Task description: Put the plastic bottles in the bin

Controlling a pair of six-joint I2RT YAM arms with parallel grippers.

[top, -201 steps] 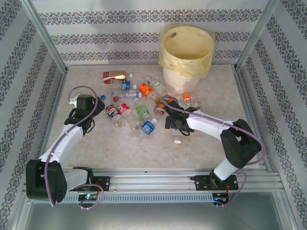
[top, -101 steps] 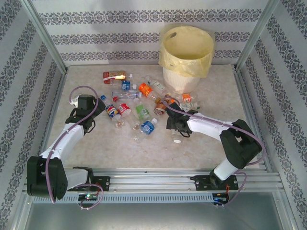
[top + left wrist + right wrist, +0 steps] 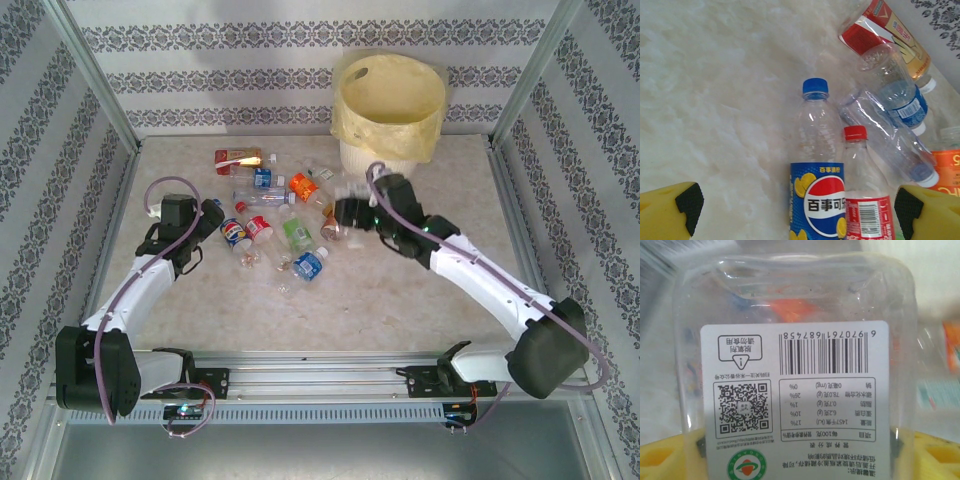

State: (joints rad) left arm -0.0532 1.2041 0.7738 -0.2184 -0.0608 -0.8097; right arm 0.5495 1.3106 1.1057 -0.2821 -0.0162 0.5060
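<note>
Several plastic bottles (image 3: 275,215) lie scattered on the table's middle left. My right gripper (image 3: 347,212) hangs above the pile's right end, in front of the bin (image 3: 390,135), a cream bucket with a yellow bag over its rim. It is shut on a wide clear bottle (image 3: 795,315) with a white printed label, gripped between the yellow fingers (image 3: 667,460). My left gripper (image 3: 797,210) stands open low over a blue-label bottle (image 3: 817,195) and a red-capped bottle (image 3: 862,210), which lie side by side between its pads (image 3: 687,200).
A flattened red-label bottle (image 3: 238,158) lies at the pile's far left. Patterned walls and aluminium posts (image 3: 95,80) close in the table on three sides. An aluminium rail (image 3: 330,375) runs along the near edge. Bare tabletop (image 3: 450,190) lies to the right of the bin.
My right gripper shut on the wide clear bottle, lifted it off the table and swung away from the near edge toward the bin. The left arm barely moved.
</note>
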